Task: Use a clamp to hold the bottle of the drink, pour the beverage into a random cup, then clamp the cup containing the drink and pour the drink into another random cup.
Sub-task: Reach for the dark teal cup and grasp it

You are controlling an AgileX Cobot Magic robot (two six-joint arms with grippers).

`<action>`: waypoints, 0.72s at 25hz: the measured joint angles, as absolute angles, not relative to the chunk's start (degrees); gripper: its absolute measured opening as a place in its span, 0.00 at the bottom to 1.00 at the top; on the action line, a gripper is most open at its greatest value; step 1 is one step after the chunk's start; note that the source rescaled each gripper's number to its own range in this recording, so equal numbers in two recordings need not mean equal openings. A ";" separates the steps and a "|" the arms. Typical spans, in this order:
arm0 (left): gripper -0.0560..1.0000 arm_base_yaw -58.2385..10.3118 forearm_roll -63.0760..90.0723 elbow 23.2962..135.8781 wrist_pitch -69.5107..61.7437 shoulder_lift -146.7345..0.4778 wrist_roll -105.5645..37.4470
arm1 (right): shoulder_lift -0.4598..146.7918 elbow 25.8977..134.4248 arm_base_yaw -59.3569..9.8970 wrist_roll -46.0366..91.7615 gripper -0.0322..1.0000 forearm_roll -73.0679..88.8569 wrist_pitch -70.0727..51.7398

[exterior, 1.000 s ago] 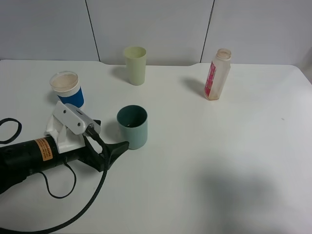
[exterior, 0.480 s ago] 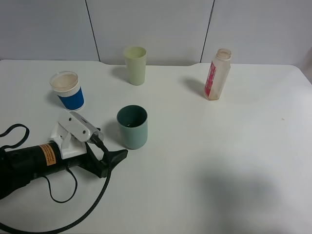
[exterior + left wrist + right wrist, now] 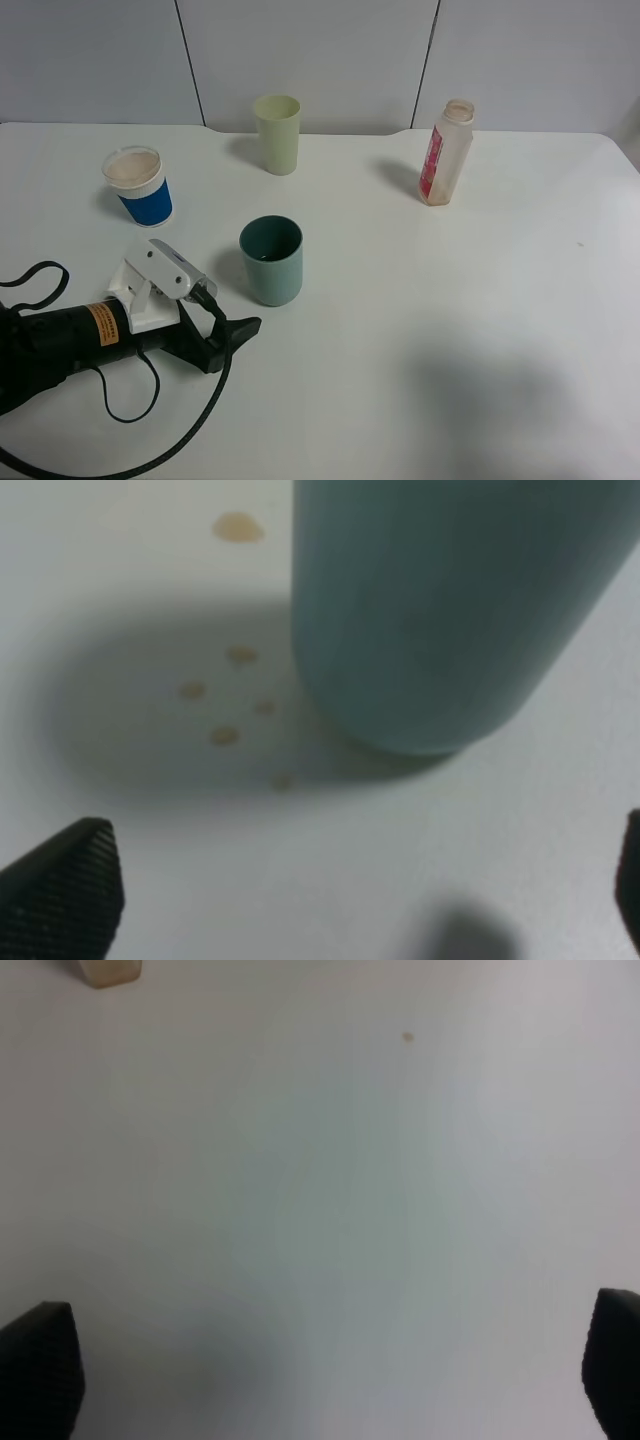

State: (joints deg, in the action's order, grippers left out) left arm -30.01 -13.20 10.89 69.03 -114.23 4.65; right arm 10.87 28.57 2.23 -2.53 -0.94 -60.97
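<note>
The left claw [image 3: 232,330] was held wide open and empty just beside the teal-green cup [image 3: 271,262] on the white worktop [image 3: 450,320], likely so the cup could be gripped for pouring, while the bottle [image 3: 445,155] was stood well apart.

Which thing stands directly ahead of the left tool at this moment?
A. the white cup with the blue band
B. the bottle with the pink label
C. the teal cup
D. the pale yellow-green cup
C: in the left wrist view the teal cup fills the space just ahead of the left tool, whose jaws stand wide open and touch nothing.
</note>
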 joint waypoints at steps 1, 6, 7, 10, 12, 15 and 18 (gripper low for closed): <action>0.97 -30.01 -13.32 11.22 69.03 -114.24 4.65 | 10.87 28.57 2.23 -2.53 1.00 -0.94 -60.97; 0.97 -30.01 -13.82 12.93 69.11 -114.29 4.65 | 10.87 28.57 2.23 -2.53 1.00 -0.94 -60.97; 0.97 -30.01 -13.88 13.25 69.10 -114.29 4.65 | 10.87 28.57 2.23 -2.53 1.00 -0.94 -60.97; 0.97 -30.01 -14.15 13.38 69.18 -114.29 4.65 | 10.87 28.57 2.23 -2.53 1.00 -0.94 -60.97; 0.97 -30.01 -14.19 13.38 69.18 -114.29 4.65 | 10.87 28.57 2.23 -2.53 1.00 -0.94 -60.97; 0.97 -30.01 -14.19 13.38 69.18 -114.29 4.65 | 10.87 28.57 2.23 -2.53 1.00 -0.94 -60.97; 0.97 -30.01 -14.37 13.38 69.18 -114.29 4.65 | 10.87 28.57 2.23 -2.53 1.00 -0.94 -60.97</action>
